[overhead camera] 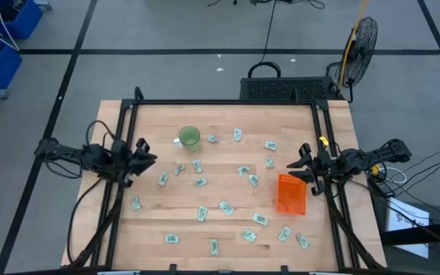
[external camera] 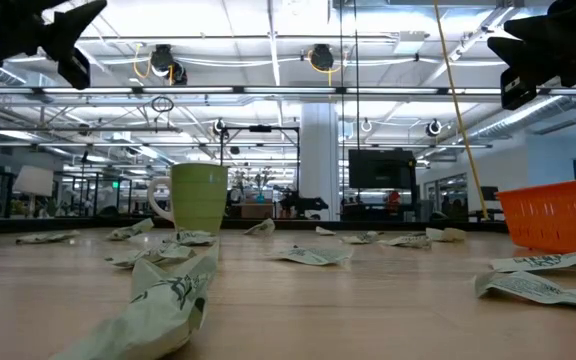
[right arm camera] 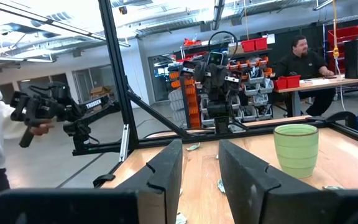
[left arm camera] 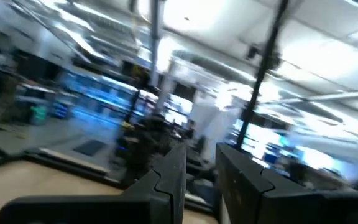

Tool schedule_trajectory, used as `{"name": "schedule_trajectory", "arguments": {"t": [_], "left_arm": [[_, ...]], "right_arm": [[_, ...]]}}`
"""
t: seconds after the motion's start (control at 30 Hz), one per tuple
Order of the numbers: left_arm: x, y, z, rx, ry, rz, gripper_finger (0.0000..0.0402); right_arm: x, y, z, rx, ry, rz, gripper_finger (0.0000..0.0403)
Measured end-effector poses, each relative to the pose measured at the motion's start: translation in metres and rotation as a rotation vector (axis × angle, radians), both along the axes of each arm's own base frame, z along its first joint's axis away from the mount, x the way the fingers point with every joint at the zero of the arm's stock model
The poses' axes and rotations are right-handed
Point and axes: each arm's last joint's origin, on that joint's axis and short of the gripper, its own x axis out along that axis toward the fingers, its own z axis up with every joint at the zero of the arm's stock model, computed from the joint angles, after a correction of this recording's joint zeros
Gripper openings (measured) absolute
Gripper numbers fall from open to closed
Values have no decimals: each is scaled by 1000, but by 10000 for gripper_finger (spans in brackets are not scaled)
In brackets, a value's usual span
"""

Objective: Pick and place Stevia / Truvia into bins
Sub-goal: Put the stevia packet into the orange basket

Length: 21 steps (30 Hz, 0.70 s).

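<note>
Many small pale green and white packets [overhead camera: 225, 207] lie flat and scattered over the wooden table, some crumpled, and several show close in the low view [external camera: 308, 256]. The orange translucent bin [overhead camera: 291, 194] stands near the table's right edge [external camera: 558, 215]. My left gripper [overhead camera: 148, 157] hangs open above the table's left side, holding nothing [left arm camera: 201, 180]. My right gripper [overhead camera: 297, 165] hangs open just beyond the bin's far end, also holding nothing [right arm camera: 201, 174]. Both are raised well above the tabletop in the low view.
A round green cup [overhead camera: 189, 137] stands upright toward the far left of the table [right arm camera: 297, 149]. A dark metal frame [overhead camera: 228, 102] borders the table. Beyond the table are a second robot station and people.
</note>
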Motion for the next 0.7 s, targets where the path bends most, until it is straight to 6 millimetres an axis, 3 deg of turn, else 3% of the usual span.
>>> {"name": "schedule_trajectory", "arguments": {"t": [0.1,0.2,0.27,0.33,0.4,0.47,0.6,0.7], "left_arm": [[-2,2,5,-25,-55,54,93],[-6,4,12,-31,-131,96,93],[-9,5,16,-11,-180,115,93],[-11,5,21,21,-211,138,93],[-14,6,31,69,-229,165,93],[-18,7,47,125,-235,197,93],[-21,7,80,285,-62,224,93],[-24,9,108,329,113,225,93]], "right_arm": [[0,0,0,-3,-1,-1,100],[0,-1,2,-171,-42,-66,100],[-2,-2,10,-191,-118,-86,100],[-6,-4,21,-130,-229,-137,100],[-11,-9,32,50,-325,-218,100],[-10,-12,35,149,-298,-287,100],[-13,-11,82,109,-364,-250,100],[-2,-7,120,53,-313,-245,100]]}}
